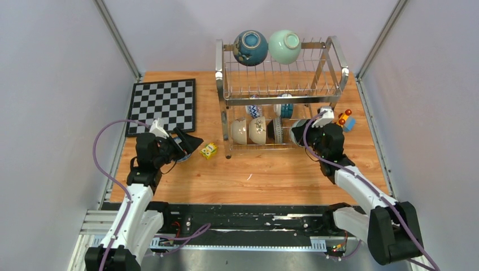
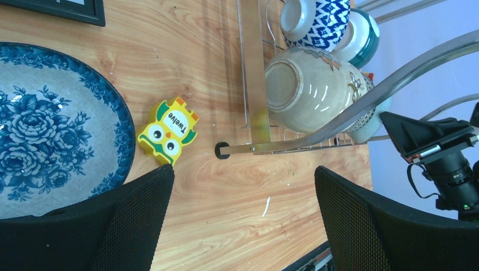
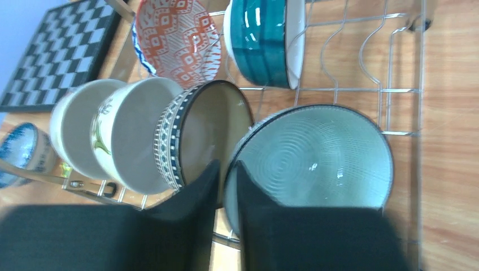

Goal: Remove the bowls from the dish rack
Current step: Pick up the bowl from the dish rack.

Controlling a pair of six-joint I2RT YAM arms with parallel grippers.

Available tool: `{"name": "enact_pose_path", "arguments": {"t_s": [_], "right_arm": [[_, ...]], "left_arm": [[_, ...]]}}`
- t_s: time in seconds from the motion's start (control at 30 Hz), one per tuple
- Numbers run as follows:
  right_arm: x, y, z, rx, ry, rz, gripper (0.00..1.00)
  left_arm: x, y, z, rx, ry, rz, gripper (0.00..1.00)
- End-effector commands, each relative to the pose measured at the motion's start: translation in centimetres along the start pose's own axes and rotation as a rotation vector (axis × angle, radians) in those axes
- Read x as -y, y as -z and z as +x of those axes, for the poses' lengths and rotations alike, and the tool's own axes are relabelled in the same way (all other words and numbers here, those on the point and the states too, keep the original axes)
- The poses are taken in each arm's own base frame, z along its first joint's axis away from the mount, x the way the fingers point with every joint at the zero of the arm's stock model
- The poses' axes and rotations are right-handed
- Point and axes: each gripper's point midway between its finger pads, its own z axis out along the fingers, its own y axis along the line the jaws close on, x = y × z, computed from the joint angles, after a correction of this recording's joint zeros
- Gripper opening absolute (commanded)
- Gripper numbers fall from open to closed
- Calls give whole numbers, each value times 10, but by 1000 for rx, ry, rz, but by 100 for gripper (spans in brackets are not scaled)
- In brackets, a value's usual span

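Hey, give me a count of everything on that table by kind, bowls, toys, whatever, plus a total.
Dish rack: 1
Bowls in it: 8 (right gripper jaws closed on the grey-green bowl rim)
Blue floral bowl outside it: 1
Chessboard: 1
Yellow owl block: 1
Toy car: 1
Total: 13

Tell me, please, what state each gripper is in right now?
Left gripper: open, holding nothing.
Right gripper: closed on the rim of the pale green bowl.
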Motion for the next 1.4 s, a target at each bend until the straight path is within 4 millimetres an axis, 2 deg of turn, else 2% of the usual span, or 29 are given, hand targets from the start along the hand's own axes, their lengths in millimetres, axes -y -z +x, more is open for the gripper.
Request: {"name": "enact_pose_path", "arguments": {"t_s": [0.0, 0.67, 0.93, 1.37], "right_arm": [[17, 4, -6, 41, 29, 74, 0], [13, 1, -2, 38, 8, 45, 0], [-6, 8, -27, 104, -52, -9, 0], [-12, 15, -32, 145, -199, -19, 0]], "left_arm": [[0, -1, 1, -1, -6, 2, 96], [-1, -1, 3, -6, 1, 1, 96], [-1, 0, 2, -5, 2, -3, 96], [1, 1, 2, -6, 5, 2, 96]]}}
